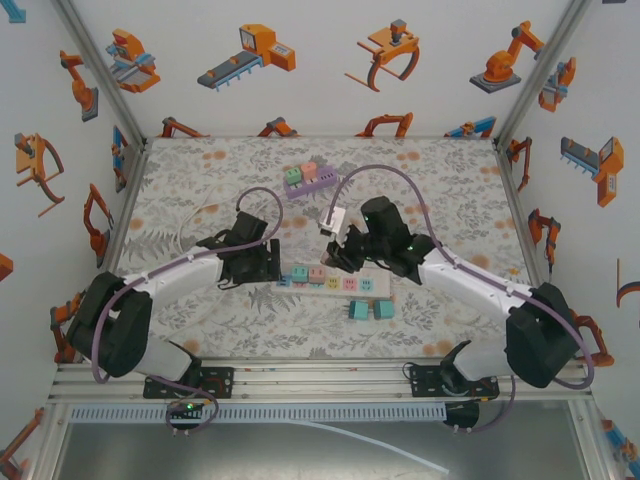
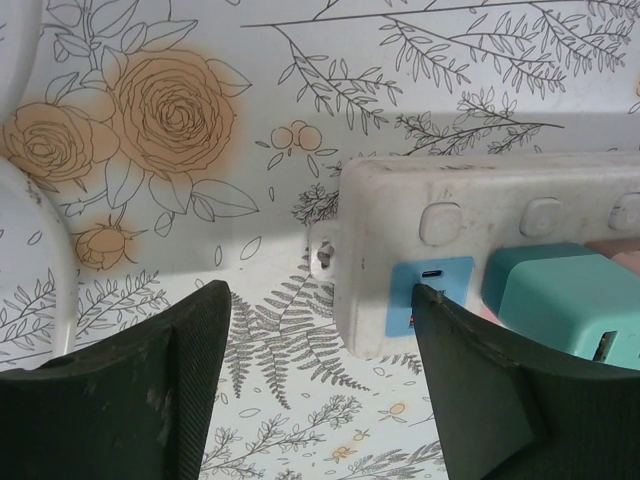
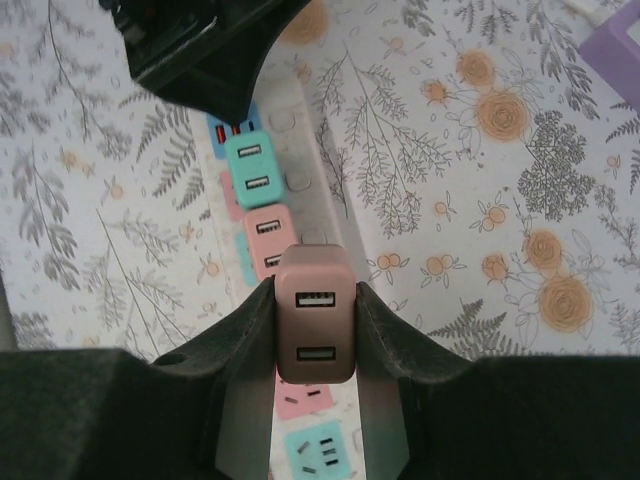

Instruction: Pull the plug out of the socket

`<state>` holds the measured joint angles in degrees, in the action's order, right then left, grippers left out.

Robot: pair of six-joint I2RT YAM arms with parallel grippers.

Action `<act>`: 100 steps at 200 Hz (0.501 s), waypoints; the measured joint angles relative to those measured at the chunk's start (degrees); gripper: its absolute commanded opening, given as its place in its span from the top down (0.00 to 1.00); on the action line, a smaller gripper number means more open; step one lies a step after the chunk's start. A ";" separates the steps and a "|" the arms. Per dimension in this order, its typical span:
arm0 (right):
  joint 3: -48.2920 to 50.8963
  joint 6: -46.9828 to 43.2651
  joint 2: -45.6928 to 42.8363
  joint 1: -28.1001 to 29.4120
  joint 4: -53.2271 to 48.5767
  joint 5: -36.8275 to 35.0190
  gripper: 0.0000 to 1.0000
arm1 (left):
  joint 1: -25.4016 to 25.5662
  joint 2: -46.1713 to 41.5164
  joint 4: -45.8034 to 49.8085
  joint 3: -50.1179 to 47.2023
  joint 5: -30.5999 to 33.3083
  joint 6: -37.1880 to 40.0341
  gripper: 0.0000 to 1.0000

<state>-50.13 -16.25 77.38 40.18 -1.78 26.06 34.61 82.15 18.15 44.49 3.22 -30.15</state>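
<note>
facing the wrist camera, a brown plug (image 3: 314, 325) sits clamped in right jaws.

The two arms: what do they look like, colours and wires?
The left arm and right arm match: white tubular links between bulky black joints, a purple cable looping along each, and two broad, dark, slightly scuffed fingers at the tip.

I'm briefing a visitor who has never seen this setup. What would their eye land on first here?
Probably the right end effector in the right wrist view, clamped on a dusty-pink USB plug over the white power strip. Next, the left end effector, open, straddling that strip's end on the floral table cover. From above, orange robot stickers dot the white walls.
</note>
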 measured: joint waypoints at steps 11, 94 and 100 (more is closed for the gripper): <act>0.74 5.38 -0.42 0.00 1.81 -0.94 0.79 | 0.22 -0.37 0.85 -0.02 0.07 0.04 0.32; 9.90 46.14 -11.98 1.03 9.20 -12.83 0.80 | 0.63 -8.33 4.46 -0.17 -0.02 0.63 0.29; 10.75 48.15 -13.03 1.64 9.62 -14.08 0.80 | 0.68 -8.87 4.44 -0.17 -0.09 0.74 0.29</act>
<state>-39.38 31.90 64.36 41.82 7.84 11.99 35.29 73.28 22.59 44.31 3.14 -29.41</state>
